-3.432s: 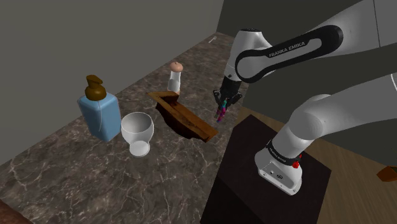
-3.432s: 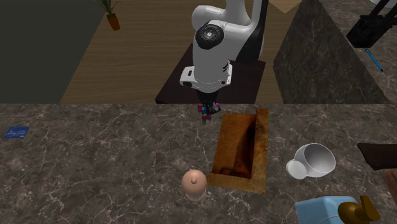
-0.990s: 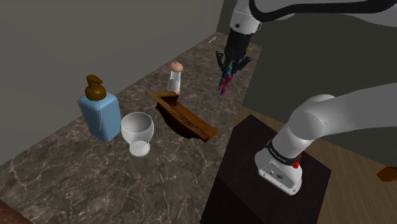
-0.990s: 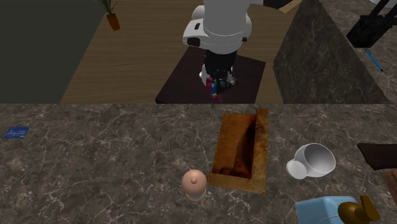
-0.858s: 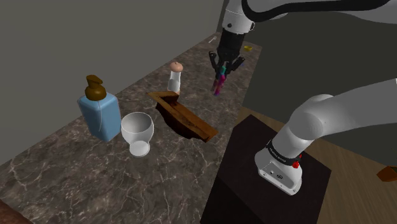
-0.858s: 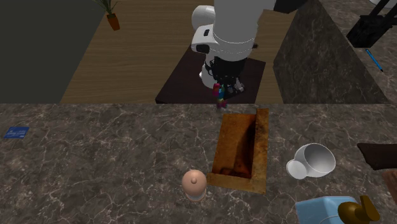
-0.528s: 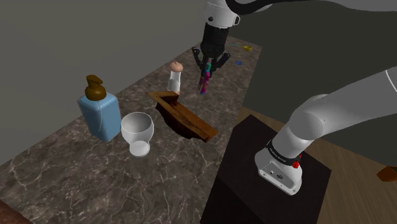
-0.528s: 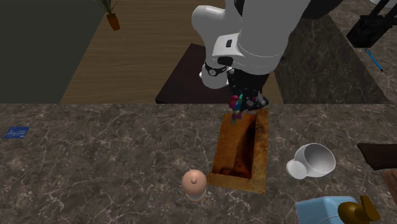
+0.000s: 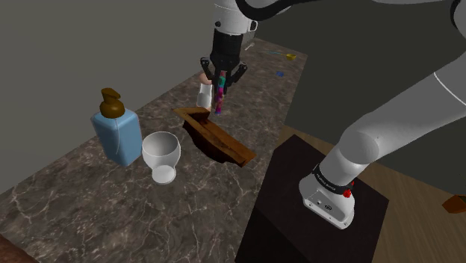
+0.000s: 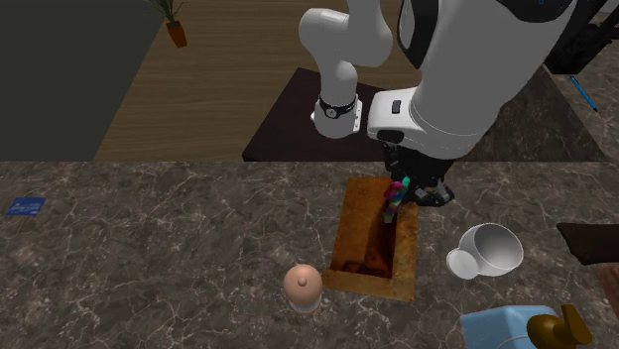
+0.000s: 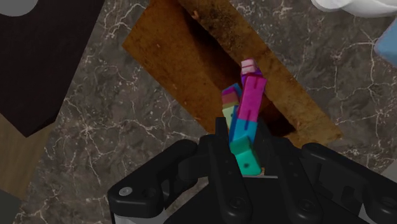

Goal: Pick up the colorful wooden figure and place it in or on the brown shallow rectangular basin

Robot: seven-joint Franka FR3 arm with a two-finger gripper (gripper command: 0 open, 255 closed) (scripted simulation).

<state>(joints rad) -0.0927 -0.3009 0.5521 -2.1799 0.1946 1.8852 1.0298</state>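
The colorful figure [image 11: 244, 119], made of magenta, blue and teal blocks, hangs in the air clasped between the black fingers of my gripper [image 11: 245, 167]. In the shoulder view the gripper [image 9: 221, 84] holds the figure [image 9: 220, 98] above the far end of the brown shallow rectangular basin [image 9: 216, 137]. From the second exterior view the figure [image 10: 395, 198] hovers over the basin [image 10: 373, 230], near its long wall on that view's right. Under the figure in the wrist view lies the basin's rusty brown floor [image 11: 184, 54].
A white goblet [image 9: 161, 155] and a blue soap dispenser [image 9: 116, 130] stand on the marble counter at the shoulder view's left of the basin. A small white bottle with a pink cap [image 9: 204, 90] stands just behind the gripper. The dark stand [image 9: 314, 217] sits lower right.
The arm has carried the figure up off the counter's edge and then toward the shoulder view's left, bringing it over the basin. The gripper has stayed shut on it throughout.
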